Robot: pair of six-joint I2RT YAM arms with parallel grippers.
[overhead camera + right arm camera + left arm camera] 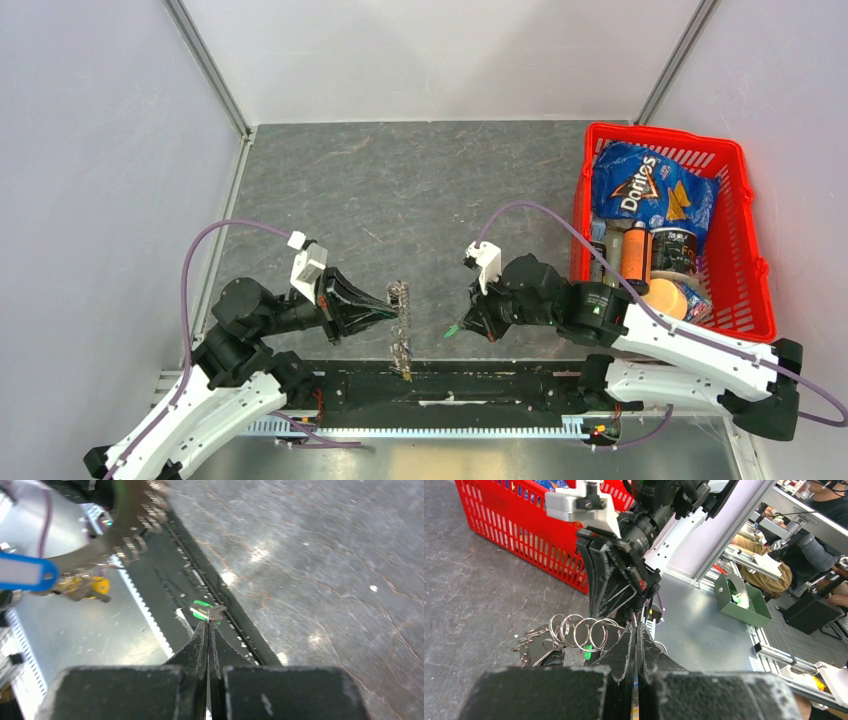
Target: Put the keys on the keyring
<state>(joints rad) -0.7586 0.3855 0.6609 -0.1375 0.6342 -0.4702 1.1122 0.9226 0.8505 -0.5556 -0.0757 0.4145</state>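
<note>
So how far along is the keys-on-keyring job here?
Several keys are threaded already. In hand: the right gripper pinches the green key, apart from the keyring that the left gripper holds. Left: thread it on. The black key is visible.

Counted one small green-headed key (202, 611), one bunched grey metal keyring (400, 297), one red plastic basket (755, 240), one blue Doritos chip bag (645, 190).

The left gripper (636, 630), closed, pinches the keyring (579, 632) near a green key (587, 654).
</note>
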